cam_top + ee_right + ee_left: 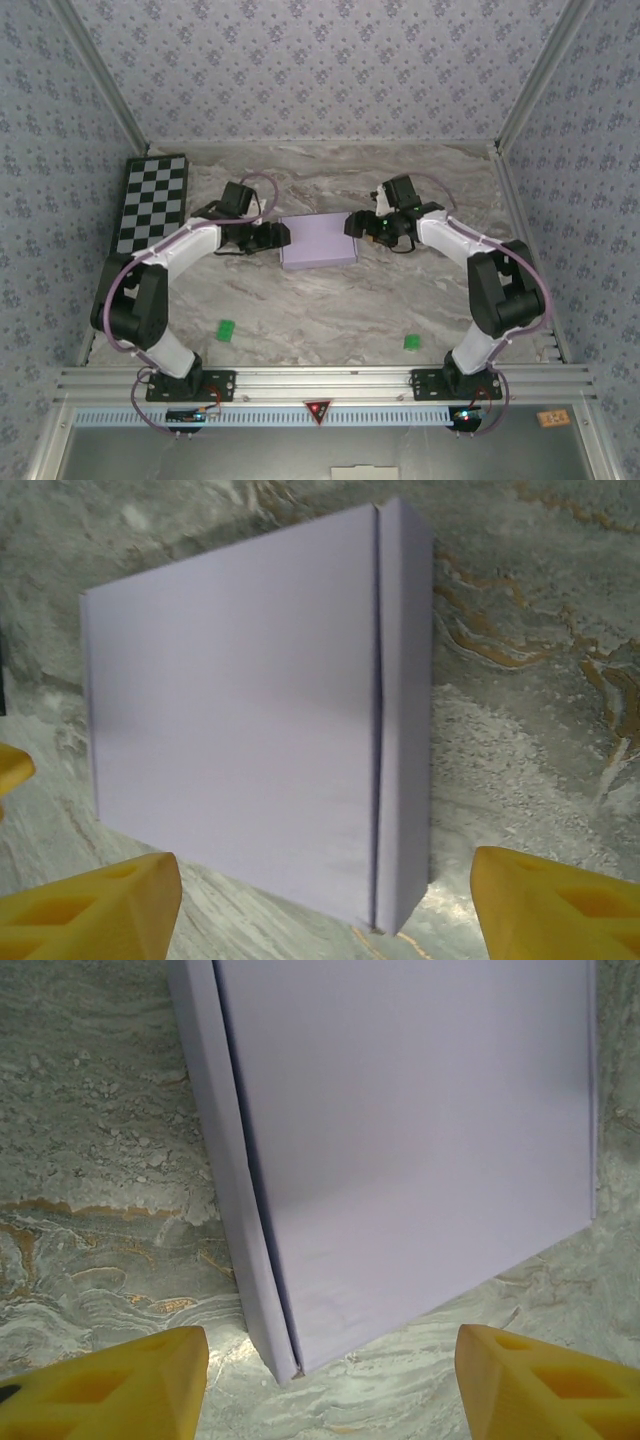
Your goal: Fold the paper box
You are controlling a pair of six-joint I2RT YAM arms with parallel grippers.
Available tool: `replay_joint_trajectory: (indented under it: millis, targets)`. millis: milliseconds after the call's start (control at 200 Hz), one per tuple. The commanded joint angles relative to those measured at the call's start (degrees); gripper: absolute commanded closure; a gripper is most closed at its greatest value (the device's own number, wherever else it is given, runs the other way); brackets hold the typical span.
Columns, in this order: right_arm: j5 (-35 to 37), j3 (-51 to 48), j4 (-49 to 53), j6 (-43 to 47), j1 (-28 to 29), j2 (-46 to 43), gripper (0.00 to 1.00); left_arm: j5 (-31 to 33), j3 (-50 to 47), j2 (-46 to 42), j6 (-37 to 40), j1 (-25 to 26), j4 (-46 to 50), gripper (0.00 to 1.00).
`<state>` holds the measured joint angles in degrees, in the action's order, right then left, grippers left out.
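Box (319,241) judged fully folded, lid shut; left gripper (272,236) and right gripper (358,223) spread, nothing held; closing both grippers is called for next

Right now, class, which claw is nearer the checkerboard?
Left. The left claw sits between the checkerboard and the paper box; the right claw is across the box, farther off.

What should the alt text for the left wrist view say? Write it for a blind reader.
A closed lavender box lies flat on a marbled table, with one folded side wall in view. The left pincer is open just short of the box's near corner, its yellow fingertips wide apart and touching nothing.
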<state>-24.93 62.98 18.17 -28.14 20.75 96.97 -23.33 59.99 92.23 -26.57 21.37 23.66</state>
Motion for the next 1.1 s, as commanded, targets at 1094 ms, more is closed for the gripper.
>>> replay_joint_trajectory:
  millis: [1094]
  targets:
    - [1.5, 57.0, -20.7, -17.8, 18.0, 46.7, 0.46, 3.1, 26.6, 20.7, 8.8, -21.2, 3.4, 0.48]
